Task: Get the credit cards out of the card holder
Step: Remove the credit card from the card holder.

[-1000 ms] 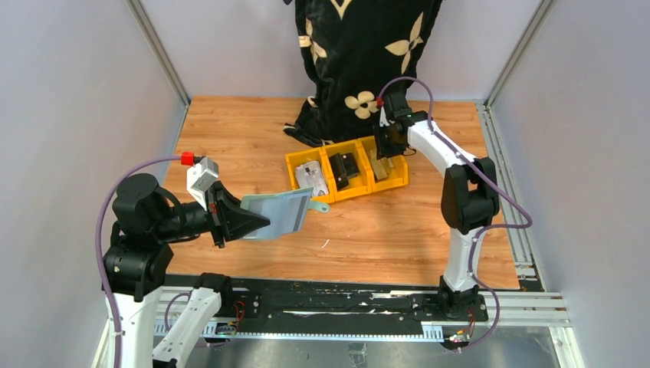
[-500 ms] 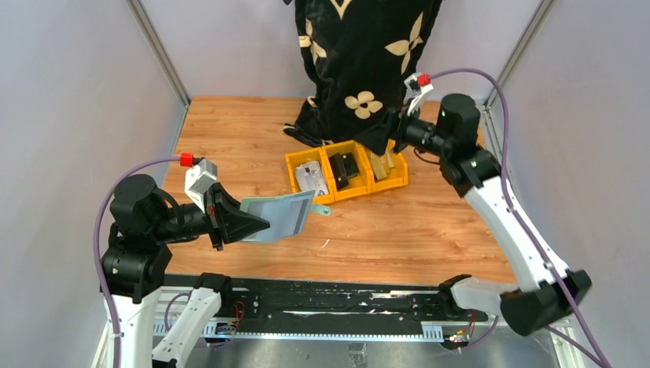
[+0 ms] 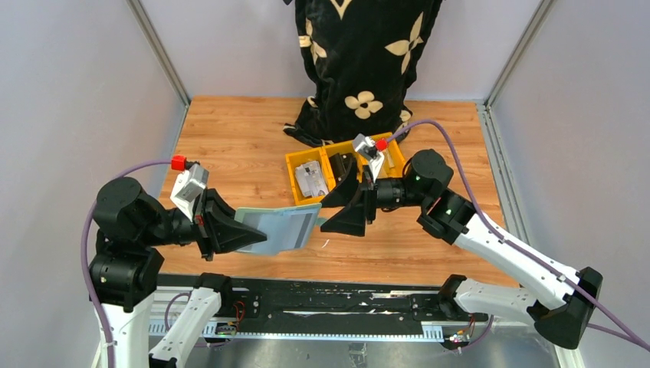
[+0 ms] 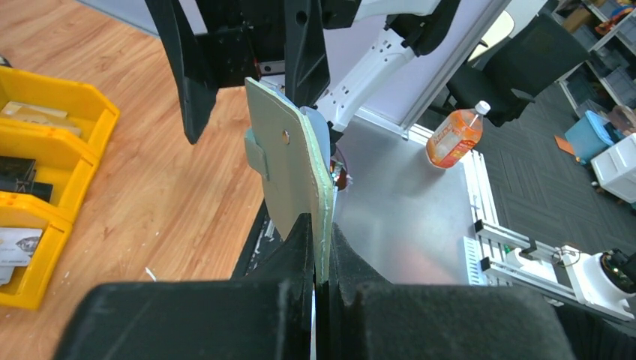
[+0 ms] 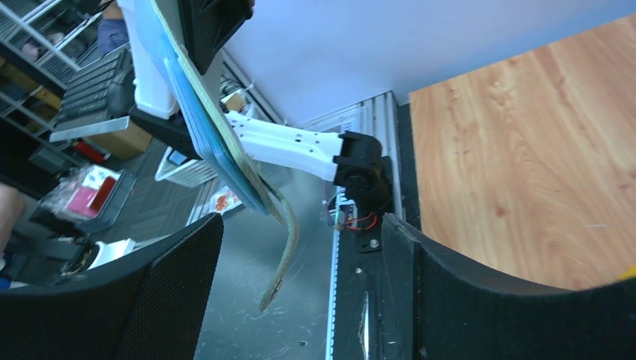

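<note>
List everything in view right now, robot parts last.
card holder: 1, pale grey-green, held in the air above the table's near side
bins: 3, yellow, in a row mid-table
flat item: 1, white-grey, leftmost bin in the top view; possibly a card
small objects: 2, black, middle bin
cloth: 1, black with cream flowers, at the back of the table
bottle: 1, orange, on the metal surface beyond the table
table: 1, wood
left gripper: 1, black, shut on the card holder
right gripper: 1, black, open, at the holder's free end
</note>
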Controlling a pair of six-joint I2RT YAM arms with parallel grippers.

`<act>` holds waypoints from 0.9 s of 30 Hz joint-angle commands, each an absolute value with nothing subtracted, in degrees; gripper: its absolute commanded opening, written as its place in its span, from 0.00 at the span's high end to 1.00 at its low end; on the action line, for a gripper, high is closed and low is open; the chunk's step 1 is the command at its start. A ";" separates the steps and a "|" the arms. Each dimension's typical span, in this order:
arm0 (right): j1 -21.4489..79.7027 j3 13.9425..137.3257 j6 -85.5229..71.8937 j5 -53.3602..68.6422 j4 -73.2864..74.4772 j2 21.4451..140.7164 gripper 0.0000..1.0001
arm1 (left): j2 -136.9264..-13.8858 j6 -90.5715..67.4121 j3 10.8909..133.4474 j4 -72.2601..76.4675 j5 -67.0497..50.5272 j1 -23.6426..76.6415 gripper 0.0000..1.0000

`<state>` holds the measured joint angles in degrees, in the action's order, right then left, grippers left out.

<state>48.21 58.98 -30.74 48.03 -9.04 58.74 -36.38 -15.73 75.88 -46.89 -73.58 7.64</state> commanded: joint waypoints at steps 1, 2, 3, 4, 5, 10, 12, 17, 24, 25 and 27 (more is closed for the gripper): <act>52.16 56.61 -33.69 49.70 -18.92 57.86 0.22 | -36.65 -17.81 78.09 -46.86 -75.82 7.73 1.00; 52.87 56.16 -34.11 49.44 -20.04 58.10 0.26 | -36.58 -18.03 78.10 -46.85 -75.86 7.73 1.00; 53.43 55.90 -34.72 49.45 -21.28 58.40 0.28 | -36.48 -18.09 78.10 -46.85 -75.93 7.73 1.00; 53.93 55.77 -35.23 49.48 -22.41 58.71 0.32 | -36.35 -18.19 78.13 -46.85 -75.91 7.73 1.00; 54.46 55.79 -35.79 49.21 -23.31 59.16 0.36 | -36.38 -18.28 78.24 -46.85 -75.93 7.73 1.00; 55.43 56.07 -36.59 49.07 -25.27 59.83 0.48 | -36.56 -18.52 78.82 -46.84 -75.81 7.73 1.00; 55.78 56.11 -36.76 48.92 -25.46 60.09 0.56 | -36.63 -18.59 78.90 -46.85 -75.77 7.73 1.00; 56.15 56.21 -36.67 48.58 -25.34 60.15 0.78 | -36.81 -18.72 79.21 -46.85 -75.69 7.73 1.00; 56.96 57.02 -36.48 48.34 -24.48 60.34 0.81 | -37.09 -18.72 79.68 -46.85 -75.52 7.73 1.00; 57.25 57.28 -36.33 48.30 -24.36 60.38 0.81 | -37.07 -18.72 79.56 -46.85 -75.52 7.73 1.00; 57.92 57.66 -36.04 48.09 -23.68 60.54 0.80 | -37.14 -18.79 79.57 -46.85 -75.55 7.73 1.00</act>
